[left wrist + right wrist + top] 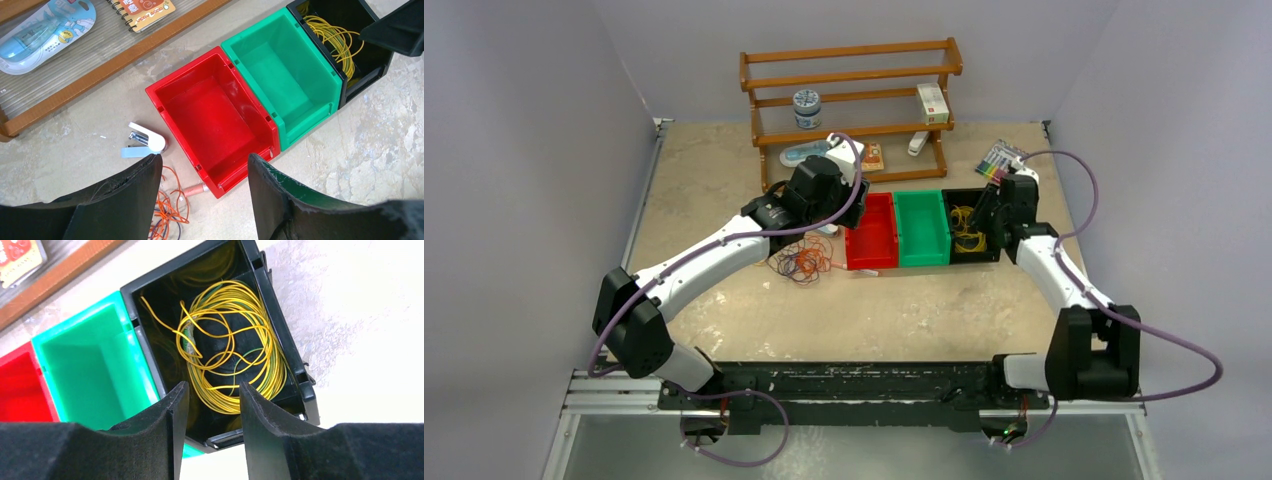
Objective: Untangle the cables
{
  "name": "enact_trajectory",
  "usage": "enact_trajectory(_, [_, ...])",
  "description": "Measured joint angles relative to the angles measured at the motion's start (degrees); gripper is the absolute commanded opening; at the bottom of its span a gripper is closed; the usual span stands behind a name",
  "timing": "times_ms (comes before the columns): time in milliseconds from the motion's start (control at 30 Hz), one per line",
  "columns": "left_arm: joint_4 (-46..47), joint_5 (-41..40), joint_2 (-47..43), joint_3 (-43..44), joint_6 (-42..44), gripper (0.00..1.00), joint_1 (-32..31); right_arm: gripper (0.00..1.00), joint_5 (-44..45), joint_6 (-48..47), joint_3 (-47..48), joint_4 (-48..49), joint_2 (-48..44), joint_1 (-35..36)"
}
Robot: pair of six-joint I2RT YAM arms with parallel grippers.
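Yellow thin wire (235, 350), loosely coiled, lying inside the black plastic bin (287, 340) at the right end of a row of three open bins, touching the green plastic bin (85, 375), with the red plastic bin (210, 120) on that one's far side; green and red both bare inside. Directly above the coil, the right gripper (212, 387), fingers parted with nothing between them, so released, not pinching. Possibly a greenish strand mixed in among the yellow loops, though too fine to call from the wrist view. On the tabletop just left of the red bin, the tangle of orange-red and dark thin wires (802, 262), bunched in one small heap and not yet sorted. Over that heap and the near corner of the red bin, the left gripper (204, 160), fingers spread wide and empty, above the strands rather than on them. Close by, a small white stapler (145, 142), clear of the wires. Reads as the drop-off of one separated colour: yellow delivered, two colours left knotted together. Roughly a third done, judging by the two bare bins. Next move likely for the left arm: down onto the heap, a pinch on a single orange-red loop at the edge rather than the middle, then a slow lift. Calls for a fine, narrow pinch, since such thin strands slip easily, and probably for the right arm to come across and pin the dark wires while the orange-red one draws free.
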Motion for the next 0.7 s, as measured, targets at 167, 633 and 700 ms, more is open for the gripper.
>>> enact_trajectory(167, [0.0, 0.02, 0.0, 0.0, 0.0, 0.62, 0.0, 0.48, -1.68, -2.82, 0.39, -0.87, -2.82, 0.0])
enact_trajectory(633, [0.0, 0.02, 0.0, 0.0, 0.0, 0.62, 0.0, 0.66, -15.19, -11.02, 0.39, 0.55, 2.97, 0.0])
enact_trajectory(700, [0.0, 0.02, 0.0, 0.0, 0.0, 0.62, 0.0, 0.66, -16.81, -11.39, 0.39, 0.76, 4.02, 0.0])
